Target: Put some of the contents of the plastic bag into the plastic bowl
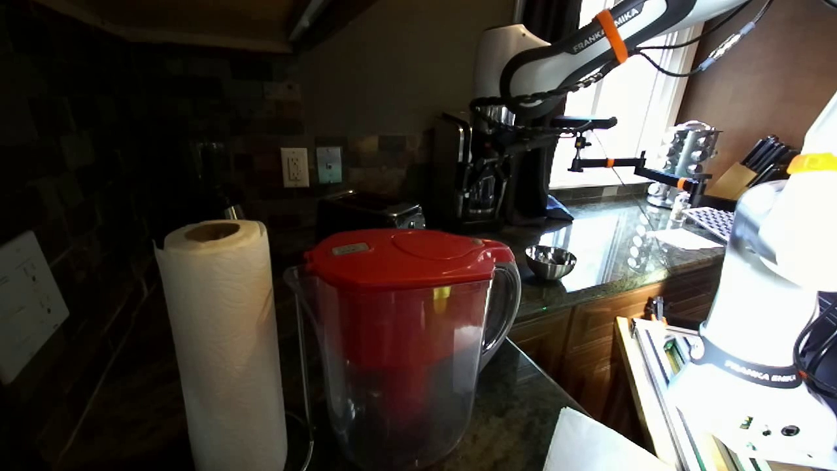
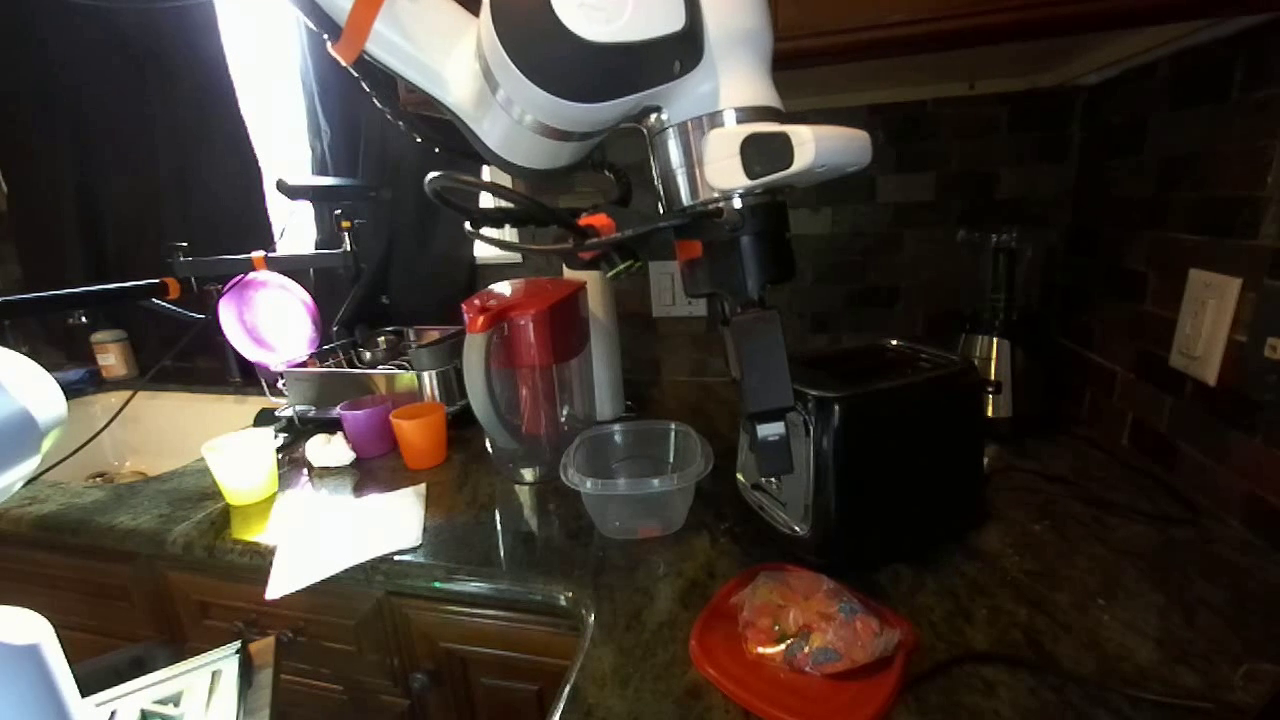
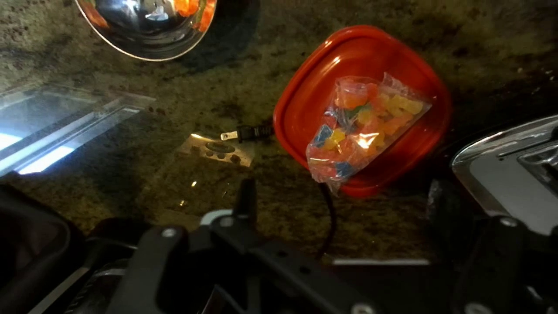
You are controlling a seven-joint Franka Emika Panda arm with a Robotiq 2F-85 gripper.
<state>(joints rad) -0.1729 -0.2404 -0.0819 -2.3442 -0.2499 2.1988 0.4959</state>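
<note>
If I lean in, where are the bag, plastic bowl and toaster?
Bag [image 3: 366, 126]: in the wrist view, on its filled middle.
Plastic bowl [image 2: 637, 508]: in an exterior view, on its near wall.
Toaster [image 2: 895, 460]: in an exterior view, on its black side.

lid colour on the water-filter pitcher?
Red. The pitcher lid shows best, close up, in an exterior view.

Bag [image 3: 348, 135]: clear, crinkled plastic, lying on the red dish [image 3: 311, 93], one end over its edge; the contents [image 3: 388, 124], small pieces in red, orange, yellow, green and blue, show through. Bowl [image 2: 620, 508]: clear plastic, squarish with rounded corners, standing upright on the counter [image 2: 640, 600], apart from the bag.
</note>
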